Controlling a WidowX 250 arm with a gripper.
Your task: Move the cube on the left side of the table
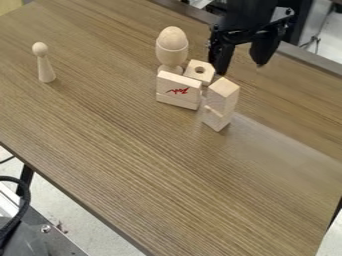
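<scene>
Currently, the hand (241,67) is released, its two fingertips spread along a roughly three-to-nine o'clock line with nothing between them. The cube, taken to be the upper block (220,96), lies toward seven o'clock from the hand. It rests on a lower block (216,120) on the desk (133,165), its slightly longer axis upright. Probable next step: align toward seven o'clock, then descend, clearing the red-marked block (178,84) at nine to ten o'clock from the cube.
</scene>
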